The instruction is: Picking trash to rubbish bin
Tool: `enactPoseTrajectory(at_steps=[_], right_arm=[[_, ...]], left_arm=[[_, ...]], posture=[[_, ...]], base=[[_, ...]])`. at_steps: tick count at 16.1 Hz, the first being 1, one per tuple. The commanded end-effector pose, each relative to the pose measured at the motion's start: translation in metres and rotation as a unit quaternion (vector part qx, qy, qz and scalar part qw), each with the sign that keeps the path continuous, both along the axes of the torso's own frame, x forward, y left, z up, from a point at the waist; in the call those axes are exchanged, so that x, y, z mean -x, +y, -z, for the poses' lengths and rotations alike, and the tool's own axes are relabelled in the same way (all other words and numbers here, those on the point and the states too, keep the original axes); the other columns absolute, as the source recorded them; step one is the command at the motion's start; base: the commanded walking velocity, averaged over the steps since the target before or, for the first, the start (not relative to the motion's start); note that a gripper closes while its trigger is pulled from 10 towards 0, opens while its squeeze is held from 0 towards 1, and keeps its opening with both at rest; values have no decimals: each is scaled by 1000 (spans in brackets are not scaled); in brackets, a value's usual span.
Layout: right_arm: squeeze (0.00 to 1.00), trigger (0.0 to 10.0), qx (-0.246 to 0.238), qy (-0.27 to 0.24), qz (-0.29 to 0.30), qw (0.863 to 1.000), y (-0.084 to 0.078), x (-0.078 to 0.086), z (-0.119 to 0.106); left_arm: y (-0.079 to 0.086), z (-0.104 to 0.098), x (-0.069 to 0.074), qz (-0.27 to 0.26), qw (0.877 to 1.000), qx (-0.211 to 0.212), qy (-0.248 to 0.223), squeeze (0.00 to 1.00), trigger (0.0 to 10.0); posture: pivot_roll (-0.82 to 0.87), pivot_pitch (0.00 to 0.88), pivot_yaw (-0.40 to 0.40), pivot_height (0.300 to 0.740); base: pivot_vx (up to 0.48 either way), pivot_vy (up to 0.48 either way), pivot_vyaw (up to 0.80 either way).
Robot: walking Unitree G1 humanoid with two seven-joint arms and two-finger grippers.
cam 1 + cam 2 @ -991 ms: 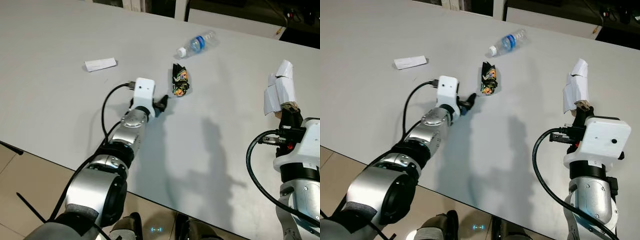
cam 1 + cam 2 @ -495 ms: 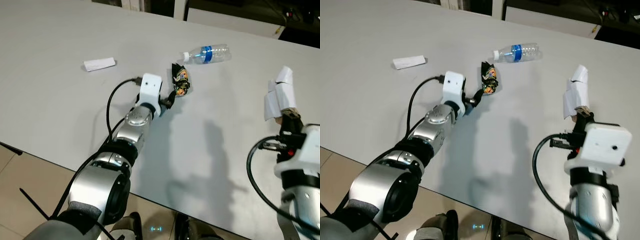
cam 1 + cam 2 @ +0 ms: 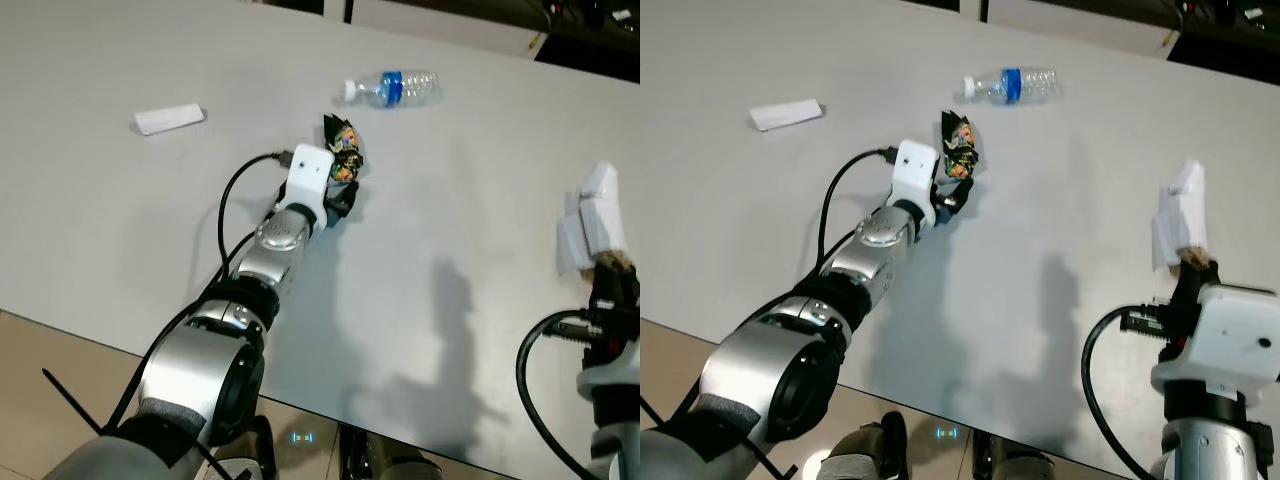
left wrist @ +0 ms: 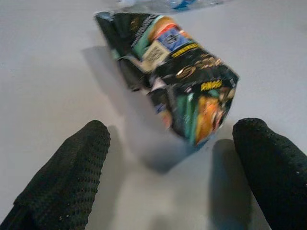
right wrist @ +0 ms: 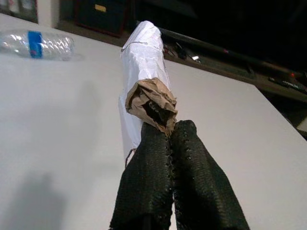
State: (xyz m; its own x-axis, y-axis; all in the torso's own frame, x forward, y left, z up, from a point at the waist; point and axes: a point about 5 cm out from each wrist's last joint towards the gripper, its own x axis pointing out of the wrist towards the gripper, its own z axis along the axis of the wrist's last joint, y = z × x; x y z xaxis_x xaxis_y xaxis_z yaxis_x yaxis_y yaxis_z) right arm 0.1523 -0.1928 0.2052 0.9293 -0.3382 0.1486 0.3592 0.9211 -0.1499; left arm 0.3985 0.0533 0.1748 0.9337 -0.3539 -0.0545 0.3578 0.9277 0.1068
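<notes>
White table [image 3: 120, 220] | snack wrapper [image 4: 177, 81] just beyond spread left fingers [image 4: 67, 177]

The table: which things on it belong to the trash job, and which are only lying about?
Job:
- black crumpled snack wrapper, just beyond open left gripper fingers
- white-and-brown paper wad, clamped in right gripper
- clear plastic water bottle
- white folded paper

Lying about:
- nothing visible

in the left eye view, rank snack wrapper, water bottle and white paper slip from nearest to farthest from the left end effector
1. snack wrapper: right at the open left end effector, just beyond its tips.
2. water bottle: farther up the table, slightly to the right.
3. white paper slip: farthest, off to the left.
</notes>
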Motion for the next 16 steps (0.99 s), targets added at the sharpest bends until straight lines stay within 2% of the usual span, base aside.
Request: enactPoseTrajectory(at_steps=[1, 6, 11, 16], right_arm=[[0, 10000, 7, -9, 11, 1000, -1, 7, -3], [0, 10000, 7, -9, 13, 1000, -1, 12, 0], [0, 10000, 16, -7, 14, 1000, -3, 19, 2], [0, 10000, 16, -4, 10, 1000, 0, 23, 4]], left_arm=[[-5, 1, 1, 6, 1000, -10, 0, 0, 10000], [-6, -8, -2, -7, 1000, -16, -18, 0, 10000], [4, -11, -5, -41, 998, -34, -31, 0, 10000], [7, -13, -5, -46, 996, -47, -52, 0, 10000]], posture=[[-262, 349, -40, 740], [-273, 362, -50, 740], [-310, 384, -82, 740], [-340, 408, -103, 740]], base=[[0, 0, 0], [0, 0, 0], [0, 0, 0], [0, 0, 0]])
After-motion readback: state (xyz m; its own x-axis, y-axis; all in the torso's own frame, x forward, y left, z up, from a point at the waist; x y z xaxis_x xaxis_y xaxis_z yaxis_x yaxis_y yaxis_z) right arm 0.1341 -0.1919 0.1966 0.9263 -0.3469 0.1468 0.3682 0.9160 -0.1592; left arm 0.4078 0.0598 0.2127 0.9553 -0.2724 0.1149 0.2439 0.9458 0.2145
